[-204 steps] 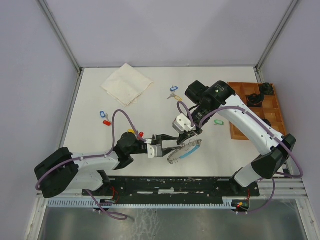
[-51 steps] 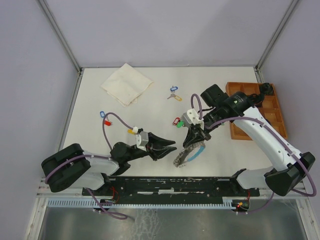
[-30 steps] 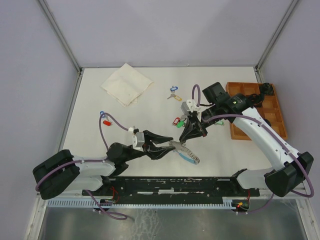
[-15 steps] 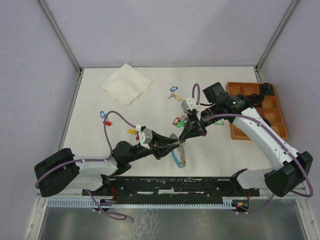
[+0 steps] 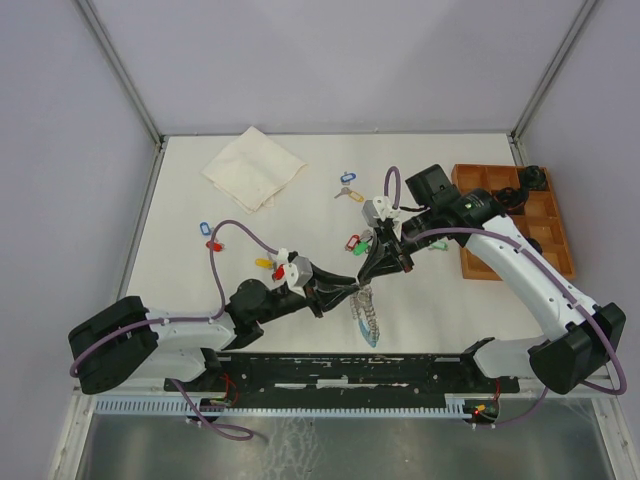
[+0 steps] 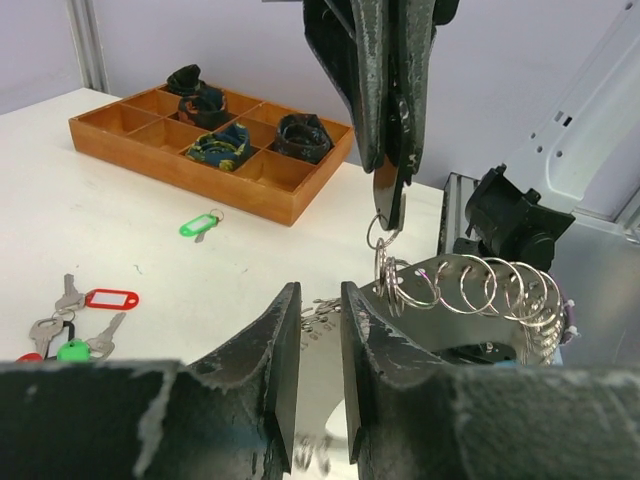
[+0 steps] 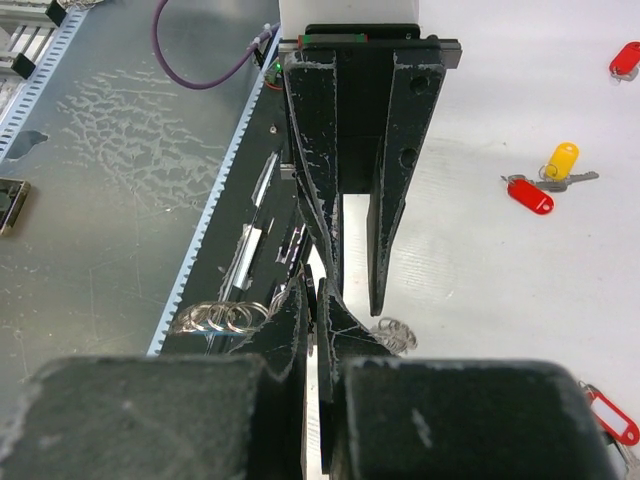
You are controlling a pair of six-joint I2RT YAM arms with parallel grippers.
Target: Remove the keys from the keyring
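Observation:
The keyring (image 5: 368, 318), beaded chain with a light-blue band, hangs below my right gripper (image 5: 372, 272). In the left wrist view my right gripper (image 6: 392, 175) is shut on a dark tag (image 6: 392, 208) whose small ring joins a row of split rings on the keyring (image 6: 480, 290). My left gripper (image 5: 345, 290) is just left of it, jaws a little apart and empty (image 6: 320, 295). The right wrist view shows my right gripper (image 7: 317, 295) pinching the thin dark tag, with my left gripper (image 7: 355, 290) open right above it. Loose tagged keys (image 5: 352, 243) lie on the table.
A wooden compartment tray (image 5: 515, 215) stands at the right. A folded white cloth (image 5: 254, 167) lies at the back left. Other tagged keys lie scattered: blue (image 5: 346, 185), blue and red (image 5: 208, 235), yellow and red (image 5: 268, 265), green (image 5: 435, 244).
The right gripper kept the keyring off the table. The loop has swung and now hangs straight down. My left gripper is still close up to the right gripper.

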